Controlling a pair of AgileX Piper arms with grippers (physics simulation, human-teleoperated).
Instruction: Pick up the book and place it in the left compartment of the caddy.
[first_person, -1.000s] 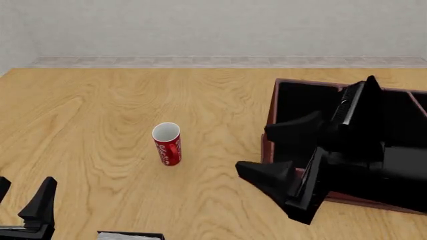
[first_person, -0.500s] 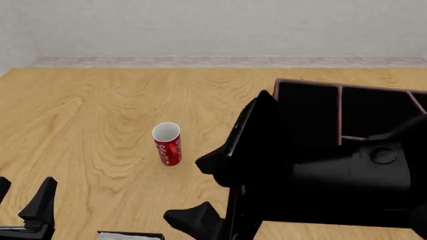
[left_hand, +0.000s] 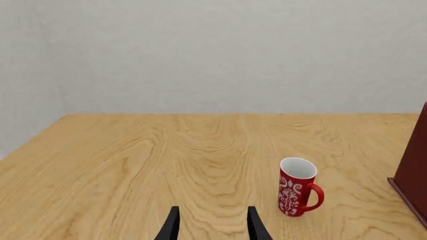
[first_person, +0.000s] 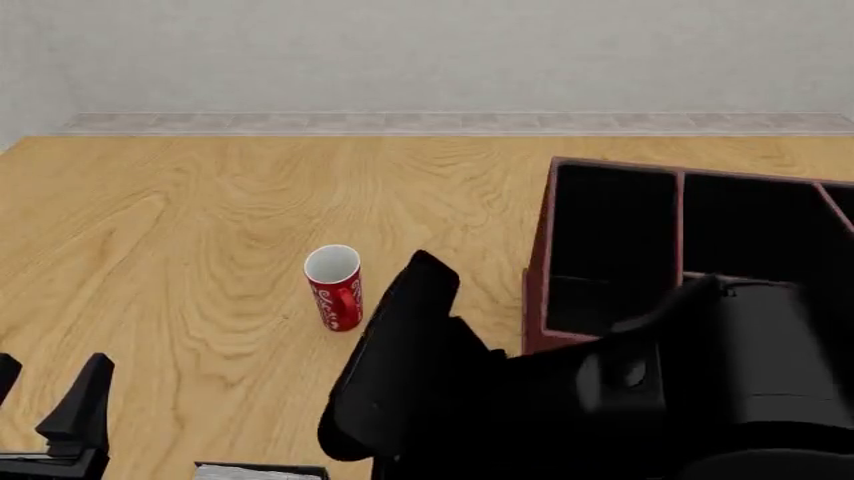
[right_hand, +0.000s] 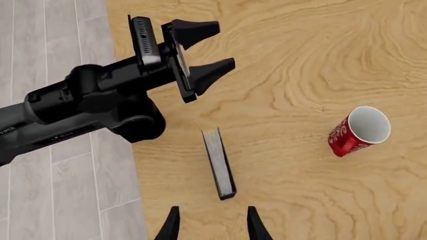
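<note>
The thin black hardcover book with white page edges was seen standing on its edge on the light wooden worktop, close to the worktop's near edge, directly ahead of the right pincer and just short of its fingertips. The right pincer's jaws were parted, nothing held between them. In the front view only a sliver of the book showed at the bottom border, beside the left pincer. The left pincer was seen just beyond the book's far end, jaws apart and empty. The red mug with white pattern and white interior was seen upright, ahead of the left pincer and off to its right, well apart from the book. The large dark red-brown open-top caddy with black lining lay further right; its long left compartment held nothing visible. The right arm's black body blocked the caddy's near part.
</note>
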